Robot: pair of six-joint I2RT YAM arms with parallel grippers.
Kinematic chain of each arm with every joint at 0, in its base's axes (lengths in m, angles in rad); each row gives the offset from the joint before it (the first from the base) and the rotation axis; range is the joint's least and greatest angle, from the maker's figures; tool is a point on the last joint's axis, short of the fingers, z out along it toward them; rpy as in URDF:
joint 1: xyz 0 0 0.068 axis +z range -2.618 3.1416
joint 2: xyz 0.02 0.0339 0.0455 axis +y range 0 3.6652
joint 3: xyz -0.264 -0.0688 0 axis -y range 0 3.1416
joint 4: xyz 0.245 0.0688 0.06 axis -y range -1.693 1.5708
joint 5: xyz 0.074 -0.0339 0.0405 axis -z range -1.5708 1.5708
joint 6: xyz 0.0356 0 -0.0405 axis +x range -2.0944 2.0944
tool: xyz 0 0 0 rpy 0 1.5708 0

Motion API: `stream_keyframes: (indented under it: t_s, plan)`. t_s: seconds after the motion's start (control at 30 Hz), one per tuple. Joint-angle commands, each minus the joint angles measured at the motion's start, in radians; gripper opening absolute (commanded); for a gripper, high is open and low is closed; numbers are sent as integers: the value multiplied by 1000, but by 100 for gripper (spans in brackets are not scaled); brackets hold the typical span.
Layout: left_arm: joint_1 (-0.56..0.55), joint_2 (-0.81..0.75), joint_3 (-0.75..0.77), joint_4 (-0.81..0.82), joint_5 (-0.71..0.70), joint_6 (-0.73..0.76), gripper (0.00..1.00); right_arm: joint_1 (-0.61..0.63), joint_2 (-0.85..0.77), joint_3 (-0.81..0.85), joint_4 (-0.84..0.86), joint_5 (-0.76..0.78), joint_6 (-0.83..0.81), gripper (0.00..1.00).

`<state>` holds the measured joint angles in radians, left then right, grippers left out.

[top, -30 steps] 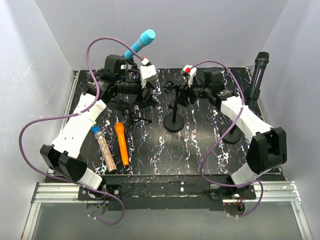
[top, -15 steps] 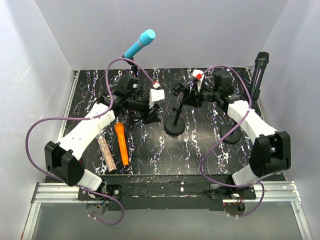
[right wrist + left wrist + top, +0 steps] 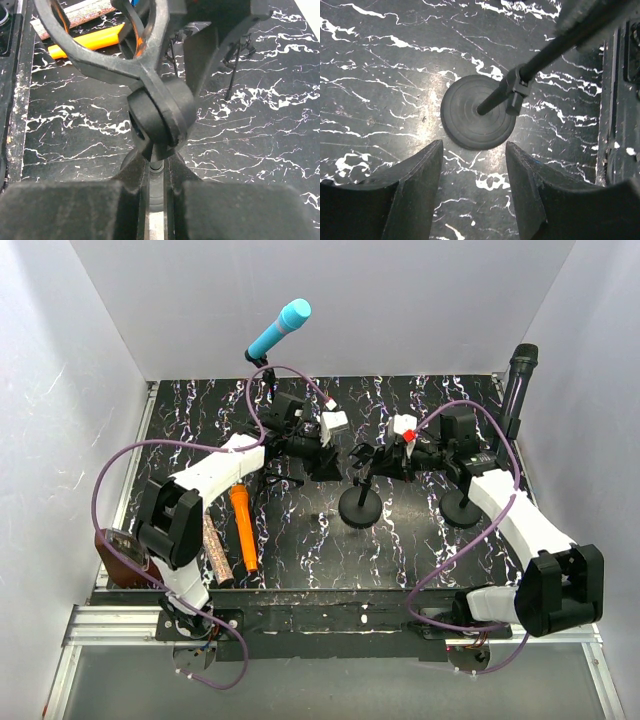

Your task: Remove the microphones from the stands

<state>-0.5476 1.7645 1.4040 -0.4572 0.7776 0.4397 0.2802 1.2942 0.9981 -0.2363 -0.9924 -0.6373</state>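
Note:
A blue microphone (image 3: 281, 327) sits in a stand clip at the back left. A black microphone (image 3: 519, 373) stands in another stand at the right, its base (image 3: 462, 508) on the table. Between them is a stand (image 3: 360, 507) with an empty clip (image 3: 100, 45). My right gripper (image 3: 376, 458) (image 3: 159, 170) is shut on this stand's thin pole just below the clip's joint (image 3: 160, 117). My left gripper (image 3: 325, 462) (image 3: 472, 190) hangs open over the table with nothing between its fingers. The stand's round base (image 3: 477, 112) and its slanted pole (image 3: 530, 75) lie just ahead of it.
An orange microphone (image 3: 242, 528) and a glittery one (image 3: 212, 550) lie on the marbled black table (image 3: 300, 550) at the front left. Thin tripod legs (image 3: 235, 65) stand to the left of the empty clip. White walls close in the back and both sides.
My right gripper has shut on the middle stand's pole, and the stand has shifted toward the front right. My left arm has swung right toward it, its jaws narrowing.

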Motion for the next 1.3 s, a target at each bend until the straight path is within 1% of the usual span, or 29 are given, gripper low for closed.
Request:
stream_keyframes:
  t_s: [0.0,0.07,0.23,0.27,0.47,0.6,0.77,0.93,0.97,1.1,1.13,1.27]
  plan:
    - [-5,-5,-14,168,98,-152,52,-6,-24,-50,-49,-15,-73,1]
    - [-12,9,-31,231,130,-186,52,-7,-15,-53,-40,-15,-65,1]
    - [-37,56,15,227,163,-191,47,-9,7,-30,-29,-14,-47,1]
    - [-38,62,30,207,161,-174,46,-7,7,-27,-20,-8,-35,1]
    - [-40,119,107,135,206,-144,43,-18,1,-35,17,8,22,1]
    - [-44,156,151,69,219,-102,33,-19,-10,-46,25,14,27,1]
    - [-46,164,162,5,210,-62,35,-22,-22,-55,32,35,25,1]
    - [-46,176,167,-33,219,-62,32,-26,-26,-65,52,58,40,1]
    - [-46,179,170,-49,221,-49,31,-27,-24,-65,58,64,47,1]
    - [-46,220,219,-112,264,-53,5,-33,-21,-70,71,75,54,1]
    - [-46,231,240,-124,272,-68,0,-36,-21,-72,74,75,54,1]
    - [-45,291,383,-230,308,-134,0,-38,-27,-85,92,80,53,1]
